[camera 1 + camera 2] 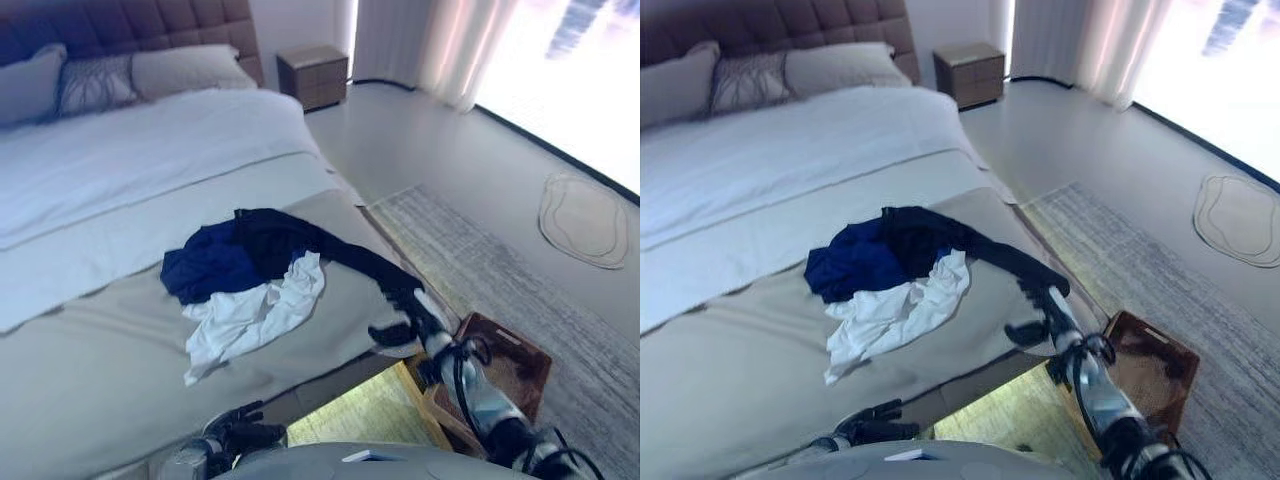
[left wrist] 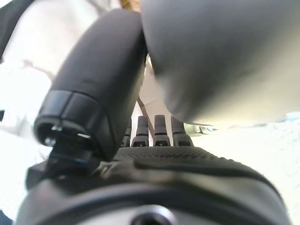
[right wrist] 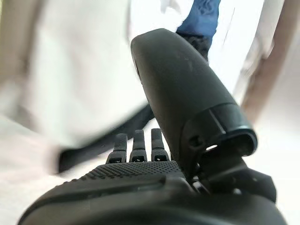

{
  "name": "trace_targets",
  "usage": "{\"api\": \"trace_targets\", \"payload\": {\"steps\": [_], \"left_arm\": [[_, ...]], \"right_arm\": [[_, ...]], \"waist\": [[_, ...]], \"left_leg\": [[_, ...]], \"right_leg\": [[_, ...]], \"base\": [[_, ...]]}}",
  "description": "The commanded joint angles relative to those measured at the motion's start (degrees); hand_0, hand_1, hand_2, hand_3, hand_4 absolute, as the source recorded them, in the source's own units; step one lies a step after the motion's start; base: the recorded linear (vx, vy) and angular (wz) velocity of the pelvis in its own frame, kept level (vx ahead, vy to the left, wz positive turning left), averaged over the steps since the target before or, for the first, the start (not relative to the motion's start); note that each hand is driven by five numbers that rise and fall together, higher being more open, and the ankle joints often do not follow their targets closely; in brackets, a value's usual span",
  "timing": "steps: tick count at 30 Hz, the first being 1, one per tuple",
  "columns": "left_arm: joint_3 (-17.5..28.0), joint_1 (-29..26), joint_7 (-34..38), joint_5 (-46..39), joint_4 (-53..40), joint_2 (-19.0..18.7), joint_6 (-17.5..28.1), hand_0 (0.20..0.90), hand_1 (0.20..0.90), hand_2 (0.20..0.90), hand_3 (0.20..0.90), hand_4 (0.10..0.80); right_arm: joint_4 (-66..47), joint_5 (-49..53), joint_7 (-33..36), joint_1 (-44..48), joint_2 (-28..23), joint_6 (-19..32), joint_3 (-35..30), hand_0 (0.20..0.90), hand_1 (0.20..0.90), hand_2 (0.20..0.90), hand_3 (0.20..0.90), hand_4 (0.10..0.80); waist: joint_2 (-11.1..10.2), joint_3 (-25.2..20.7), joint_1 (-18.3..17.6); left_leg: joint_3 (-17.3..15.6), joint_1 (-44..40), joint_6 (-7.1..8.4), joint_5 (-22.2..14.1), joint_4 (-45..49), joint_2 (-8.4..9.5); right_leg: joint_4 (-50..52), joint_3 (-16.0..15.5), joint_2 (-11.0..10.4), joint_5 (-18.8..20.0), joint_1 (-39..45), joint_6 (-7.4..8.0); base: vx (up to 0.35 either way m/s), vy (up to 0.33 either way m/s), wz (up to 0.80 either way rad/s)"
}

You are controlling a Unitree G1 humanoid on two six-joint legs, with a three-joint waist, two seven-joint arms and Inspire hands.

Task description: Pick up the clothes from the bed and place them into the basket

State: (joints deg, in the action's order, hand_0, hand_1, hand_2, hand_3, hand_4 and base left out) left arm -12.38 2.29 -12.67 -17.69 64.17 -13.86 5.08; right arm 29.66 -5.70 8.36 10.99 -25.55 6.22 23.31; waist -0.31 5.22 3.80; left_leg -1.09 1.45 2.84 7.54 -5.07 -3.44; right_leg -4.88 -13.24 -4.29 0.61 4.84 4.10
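A pile of clothes lies on the beige bed cover [image 1: 100, 370]: a blue garment [image 1: 210, 262], a black garment [image 1: 290, 240] and a white garment [image 1: 255, 315]. The black garment's long sleeve [image 1: 365, 265] stretches right to the bed's edge. My right hand [image 1: 408, 322] is at the sleeve's end with fingers straight and thumb out. In the right wrist view the sleeve [image 3: 93, 147] shows past the fingers [image 3: 136, 147]. A brown basket [image 1: 525, 355] stands on the floor right of the bed, beside my right arm. My left hand [image 1: 240, 432] hangs open low at the bed's near edge.
Pillows [image 1: 185, 65] and a padded headboard [image 1: 160, 20] are at the bed's far end. A nightstand [image 1: 313, 75] stands beside it. A grey rug [image 1: 480, 260] lies right of the bed, with a round mat [image 1: 585, 220] and curtains [image 1: 420, 40] beyond.
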Motion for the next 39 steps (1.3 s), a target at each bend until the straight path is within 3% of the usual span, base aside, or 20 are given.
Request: {"api": "trace_targets", "payload": {"steps": [1,12,19,22,25,29,30,31,32,36,39], "left_arm": [[-3.71,-4.77,0.5,-1.71,1.17,-0.89,2.07,0.9,0.9,0.9,0.9,0.8],[-3.2,-7.26,-0.1,-3.7,0.35,-7.43,2.37,0.9,0.9,0.9,0.9,0.8],[-3.1,-9.08,-1.99,-8.05,-1.45,-8.77,5.1,0.9,0.9,0.9,0.9,0.8],[-3.9,-9.48,-2.49,-9.28,-2.03,-8.77,6.35,0.9,0.9,0.9,0.9,0.8],[-4.36,-10.07,-2.83,-9.82,-1.75,-9.02,7.11,0.9,0.9,0.9,0.9,0.8],[-4.13,-9.87,-3.11,-10.35,-2.56,-9.79,7.38,0.9,0.9,0.9,0.9,0.8],[-3.71,-9.78,-3.33,-10.11,-2.43,-9.82,7.63,0.9,0.9,0.9,0.9,0.8],[-3.61,-9.8,-3.38,-10.05,-2.43,-9.86,7.61,0.9,0.9,0.9,0.9,0.8],[-3.73,-9.87,-3.4,-10.17,-2.61,-9.98,7.37,0.9,0.9,0.9,0.9,0.8],[-3.67,-9.32,-3.24,-10.21,-3.26,-10.06,6.78,0.9,0.9,0.9,0.9,0.8],[-3.58,-7.92,-1.86,-10.4,-4.03,-9.78,6.95,0.9,0.9,0.9,0.9,0.8]], "right_arm": [[-7.55,-8.65,6.58,17.15,-0.77,2.18,-0.32,0.9,0.9,0.9,0.9,0.8],[-0.78,-17.9,9.32,44.07,-2.43,-3.22,11.23,0.9,0.9,0.9,0.9,0.8],[8.44,-18.39,11.57,55.63,-1.69,-9.8,15.49,0.9,0.9,0.9,0.9,0.8],[17.32,-16.72,8.84,59.18,-0.87,-13.75,16.25,0.9,0.9,0.9,0.9,0.8],[27.76,-16.07,0.86,61.82,0.71,-20.24,16.62,0.9,0.9,0.9,0.9,0.8],[35.74,-13.4,-4.5,64.24,1.34,-24.55,17.11,0.9,0.9,0.9,0.9,0.8],[37.54,-12.2,-5.17,64.89,1.23,-24.77,16.96,0.862,0.862,0.862,0.856,0.756],[38.04,-11.84,-5.21,65.22,1.17,-24.67,16.95,0.672,0.672,0.672,0.634,0.534],[38.83,-11.67,-4.69,66.13,1.23,-25.05,17.25,0.307,0.307,0.307,0.208,0.108],[37.15,-10.88,2.27,68.16,0.51,-22.88,17.16,0.3,0.3,0.3,0.2,0.1],[28.99,-8.16,16.66,69.94,-1.07,-19.16,16.02,0.3,0.3,0.3,0.2,0.1]], "waist": [[-1.79,8.29,4.9],[-4.68,15.02,15.82],[-5.85,17.78,22.27],[-5.6,19.0,24.39],[-5.57,19.92,26.06],[-5.74,20.84,27.92],[-5.72,20.95,28.36],[-5.72,21.01,28.46],[-5.66,21.07,28.83],[-5.55,21.08,28.6],[-6.19,20.85,27.33]], "left_leg": [[1.38,0.09,-6.63,-10.74,5.61,6.96],[7.74,11.45,-6.28,-8.75,10.19,8.04],[11.48,16.63,-4.74,-8.42,9.86,7.87],[12.68,18.33,-4.31,-7.89,9.99,7.99],[13.23,19.54,-3.88,-7.35,9.9,7.64],[13.41,19.59,-3.42,-6.64,8.75,6.65],[13.52,19.5,-3.39,-6.66,8.53,6.49],[13.61,19.45,-3.37,-6.64,8.46,6.48],[13.83,19.48,-3.26,-6.59,8.51,6.49],[13.92,18.98,-3.08,-6.89,8.93,6.22],[13.55,17.11,-2.84,-7.54,8.66,5.49]], "right_leg": [[10.59,-2.21,-1.19,-3.85,-5.89,-1.37],[14.36,-8.18,-3.77,-2.6,-9.47,-0.62],[16.74,-12.61,-4.96,-4.31,-11.56,-0.04],[18.03,-15.09,-5.65,-4.97,-12.72,-0.15],[18.37,-17.0,-5.86,-5.63,-13.56,-0.33],[17.9,-19.54,-6.11,-5.61,-12.95,0.0],[18.12,-20.22,-6.22,-5.72,-12.83,0.01],[18.14,-20.38,-6.24,-5.78,-12.76,0.01],[18.32,-20.68,-6.29,-5.91,-12.7,0.02],[18.62,-20.39,-5.99,-6.22,-12.43,0.04],[17.95,-18.65,-4.94,-6.55,-11.26,0.03]], "base": [[-0.093,0.053,0.6],[-0.043,0.006,0.46],[0.008,-0.022,0.4],[0.018,0.012,0.35],[0.016,-0.01,0.36],[0.024,-0.034,0.14],[0.025,-0.028,0.13],[0.028,-0.03,0.09],[0.0,0.0,0.0],[0.012,-0.007,-0.02],[0.019,-0.043,-0.06]]}}
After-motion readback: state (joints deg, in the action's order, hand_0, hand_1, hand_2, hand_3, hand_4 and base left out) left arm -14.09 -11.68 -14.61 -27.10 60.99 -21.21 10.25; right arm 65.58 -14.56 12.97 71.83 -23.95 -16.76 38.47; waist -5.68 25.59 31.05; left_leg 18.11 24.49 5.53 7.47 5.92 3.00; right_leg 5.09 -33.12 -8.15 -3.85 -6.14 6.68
